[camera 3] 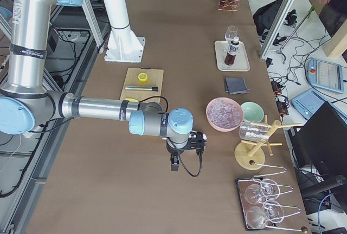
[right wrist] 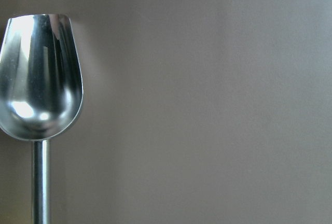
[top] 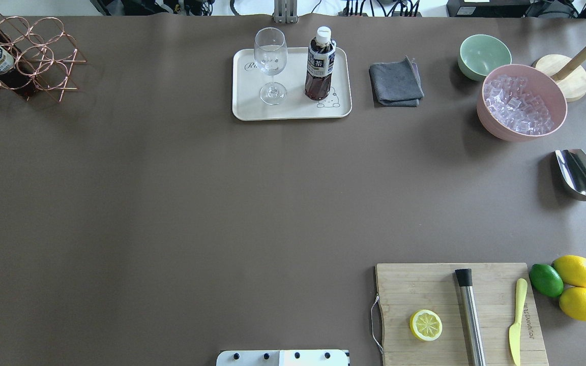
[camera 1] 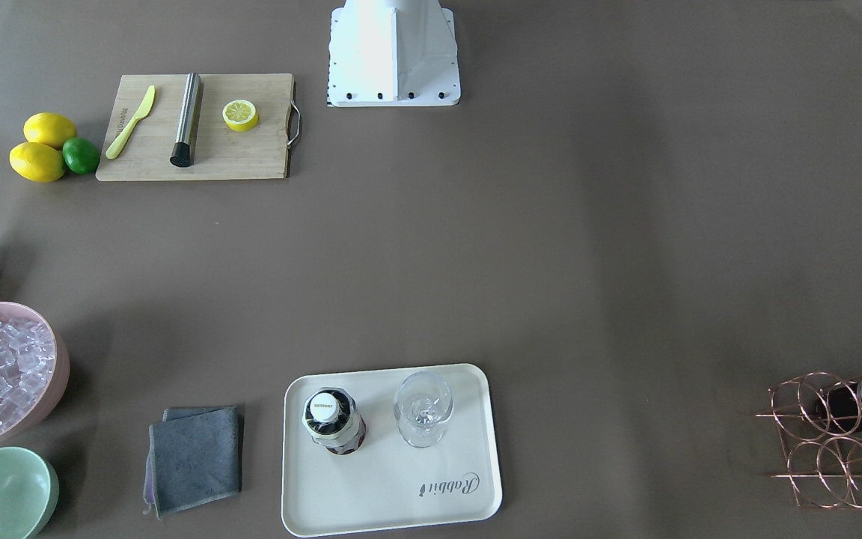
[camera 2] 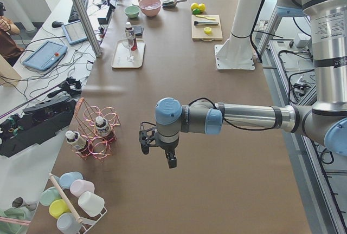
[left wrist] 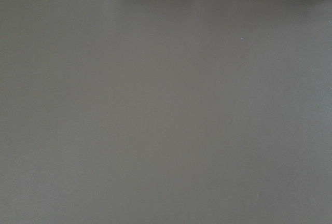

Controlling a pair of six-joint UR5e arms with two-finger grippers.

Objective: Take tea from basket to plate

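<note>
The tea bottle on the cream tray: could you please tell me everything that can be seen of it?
The tea bottle is small, of clear plastic, holding a dark red-brown drink. It has a white screw cap, screwed on, a pale-and-dark printed label round its upper half and a faceted lower body. It stands upright on the cream tray, next to its printed bear, beside the empty wine glass and apart from it. Only the tray touches it.

Tea (top: 320, 63) upright on plate (top: 295, 86); two more, seemingly, in basket (top: 28, 58).
</note>
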